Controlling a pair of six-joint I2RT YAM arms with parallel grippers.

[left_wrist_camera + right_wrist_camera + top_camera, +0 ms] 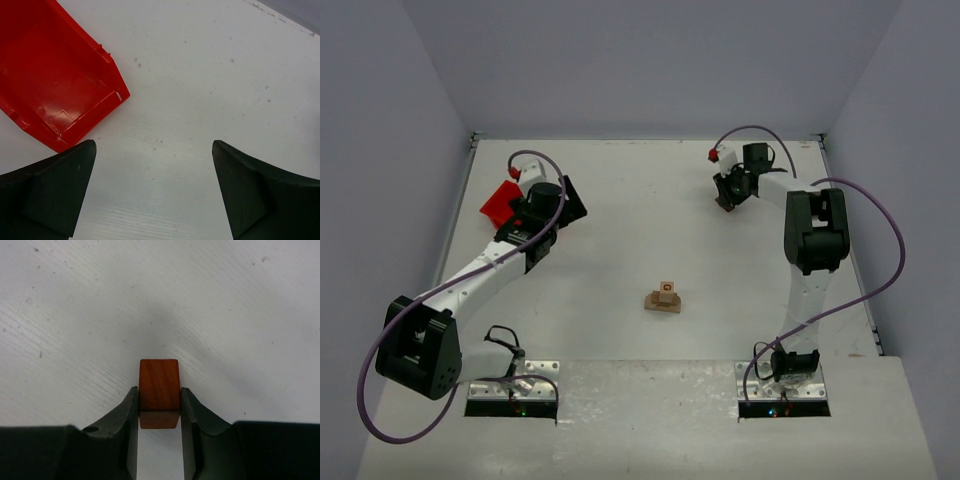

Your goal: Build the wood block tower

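Note:
The partly built wood block tower (663, 298) stands near the table's middle: a pale plank base (663, 306) with a light cube (667, 291) on top. My right gripper (159, 399) is shut on the dark reddish-brown roof piece (159, 385), far back right of the tower; it shows in the top view (727, 201) low over the table. My left gripper (154, 170) is open and empty over bare table, beside the red bin; it shows in the top view (568, 208) at the back left.
A bright red plastic bin (500, 203) lies at the back left, partly under my left arm; it looks empty in the left wrist view (50, 75). Grey walls close the table on three sides.

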